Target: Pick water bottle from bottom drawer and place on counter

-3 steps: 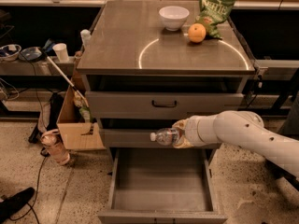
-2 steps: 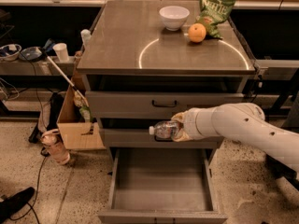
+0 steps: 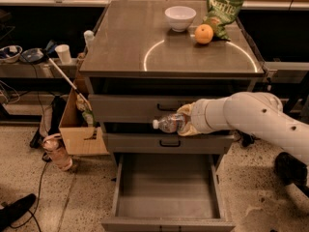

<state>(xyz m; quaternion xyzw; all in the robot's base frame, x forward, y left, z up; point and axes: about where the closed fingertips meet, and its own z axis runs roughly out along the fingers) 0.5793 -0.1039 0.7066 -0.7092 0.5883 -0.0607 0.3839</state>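
Observation:
The water bottle (image 3: 169,123), clear with a white cap pointing left, lies sideways in my gripper (image 3: 184,121). The gripper is shut on it and holds it in front of the two upper drawers, below the counter's front edge. The white arm reaches in from the right. The bottom drawer (image 3: 166,211) is pulled open below, its grey tray bare. The counter (image 3: 125,42) is the grey-brown cabinet top with a pale arc mark.
On the counter's far side stand a white bowl (image 3: 180,18), an orange (image 3: 203,34) and a green chip bag (image 3: 222,11). A cardboard box (image 3: 82,129) and a pinkish bottle (image 3: 58,152) sit on the floor at left. A side shelf (image 3: 34,66) holds cups.
The gripper has lifted the water bottle up from level with the middle drawer toward the upper drawer front, and the arm has risen with it.

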